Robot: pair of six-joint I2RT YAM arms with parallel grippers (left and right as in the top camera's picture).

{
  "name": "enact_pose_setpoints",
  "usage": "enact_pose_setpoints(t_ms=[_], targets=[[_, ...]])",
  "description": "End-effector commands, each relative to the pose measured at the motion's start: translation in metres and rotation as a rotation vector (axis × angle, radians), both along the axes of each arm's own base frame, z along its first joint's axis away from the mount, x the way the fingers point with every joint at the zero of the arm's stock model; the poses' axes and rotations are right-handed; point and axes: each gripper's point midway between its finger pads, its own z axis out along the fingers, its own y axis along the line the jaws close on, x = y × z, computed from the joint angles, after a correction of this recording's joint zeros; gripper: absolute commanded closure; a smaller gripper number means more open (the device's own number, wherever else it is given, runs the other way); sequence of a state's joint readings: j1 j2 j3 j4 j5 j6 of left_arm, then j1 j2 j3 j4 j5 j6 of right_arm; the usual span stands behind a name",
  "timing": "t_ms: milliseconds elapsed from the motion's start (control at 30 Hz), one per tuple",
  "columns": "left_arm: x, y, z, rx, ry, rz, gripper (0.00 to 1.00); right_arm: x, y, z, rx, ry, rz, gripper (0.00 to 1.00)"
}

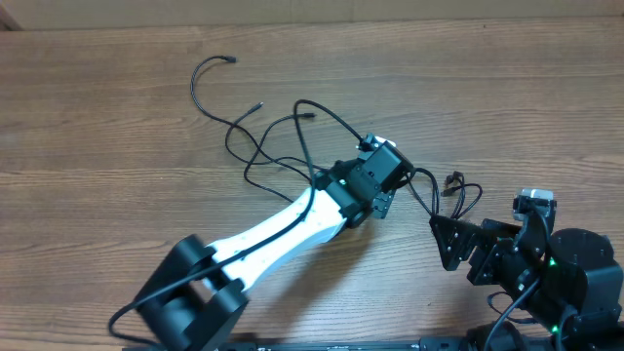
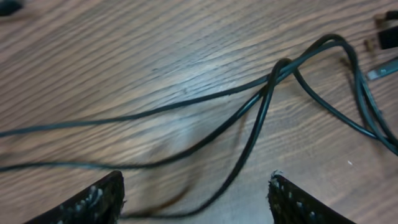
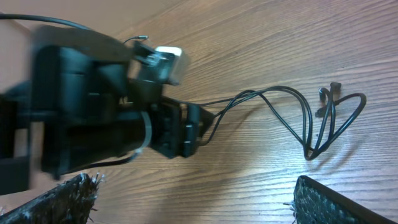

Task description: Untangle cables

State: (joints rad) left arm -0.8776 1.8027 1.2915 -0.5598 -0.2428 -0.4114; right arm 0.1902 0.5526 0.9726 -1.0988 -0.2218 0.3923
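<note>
Several thin black cables (image 1: 255, 146) lie tangled on the wooden table, running from plug ends at the upper left to a small loop (image 1: 466, 195) on the right. My left gripper (image 1: 375, 177) hovers over the middle of the tangle. In the left wrist view the cables cross (image 2: 280, 65) ahead of that gripper (image 2: 196, 178), which is open, and one strand (image 2: 239, 168) curves down between its fingers without being pinched. My right gripper (image 3: 196, 180) is open over bare wood, with the cable loop (image 3: 318, 118) ahead on the right. From overhead, the right gripper (image 1: 447, 240) sits just below that loop.
The left arm's white link (image 1: 283, 229) stretches diagonally from the bottom left. In the right wrist view the left gripper's black body (image 3: 106, 106) fills the left side. The right arm's base (image 1: 570, 278) sits in the bottom right corner. The table's far edge (image 1: 312, 21) runs along the top.
</note>
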Motion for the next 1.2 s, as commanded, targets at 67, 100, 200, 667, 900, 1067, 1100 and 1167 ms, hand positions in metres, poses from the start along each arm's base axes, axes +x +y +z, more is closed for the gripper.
enact_pose_setpoints(t_ms=[67,100,200,667,900,1067,1100,1167], targets=[[0.001,-0.021,-0.029,-0.017,0.047,-0.068,0.37,0.001,0.0,0.009,0.01,-0.029,-0.001,0.0],[0.001,-0.022,-0.033,-0.018,0.055,-0.072,0.39,0.001,0.0,0.009,0.01,-0.028,-0.001,0.0],[-0.001,-0.022,-0.044,-0.003,0.075,-0.073,0.57,0.0,0.0,0.008,0.008,-0.021,-0.001,0.0],[0.003,-0.024,-0.028,-0.026,0.054,-0.071,0.96,-0.011,-0.002,-0.008,-0.006,0.057,-0.001,0.0],[0.01,-0.016,0.101,-0.155,-0.068,-0.052,0.96,-0.015,-0.002,-0.012,-0.01,0.079,-0.001,0.0],[0.005,-0.008,0.19,-0.286,-0.21,-0.071,0.96,-0.013,-0.002,-0.011,-0.008,0.071,-0.001,0.0],[0.003,-0.005,0.203,-0.306,-0.234,-0.076,0.96,-0.013,-0.002,-0.01,-0.008,0.07,-0.001,0.0],[-0.002,0.001,0.222,-0.334,-0.268,-0.082,0.96,-0.012,-0.002,-0.01,-0.007,0.065,-0.001,0.0]])
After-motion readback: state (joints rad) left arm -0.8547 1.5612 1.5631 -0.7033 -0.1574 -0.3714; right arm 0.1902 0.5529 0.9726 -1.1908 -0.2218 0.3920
